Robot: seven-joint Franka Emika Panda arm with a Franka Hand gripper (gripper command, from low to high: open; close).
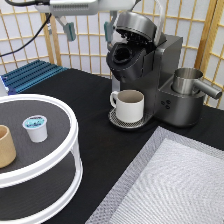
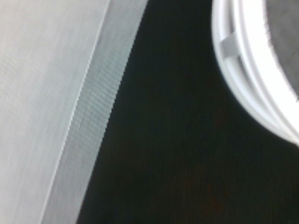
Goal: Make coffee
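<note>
The coffee pod (image 1: 35, 127), small, white, with a blue foil top, stands on the upper tier of a white round two-tier stand (image 1: 70, 150) at the exterior view's left. The coffee machine (image 1: 145, 75) stands at the top middle with its lid raised and its pod chamber showing. A white handled mug (image 1: 129, 105) sits on its drip tray. My gripper (image 1: 89, 27) hangs open and empty at the exterior view's top, left of the machine's lid and well above the table. The wrist view shows only the stand's white rim (image 2: 243, 85), black tabletop and the grey mat (image 2: 48, 100).
A tan wooden cup (image 1: 6, 146) stands on the stand's upper tier at the far left. A steel milk jug (image 1: 189, 82) sits on the machine's right side. A grey woven mat (image 1: 170, 185) covers the bottom right. A blue ribbed rack (image 1: 32, 74) lies at the left.
</note>
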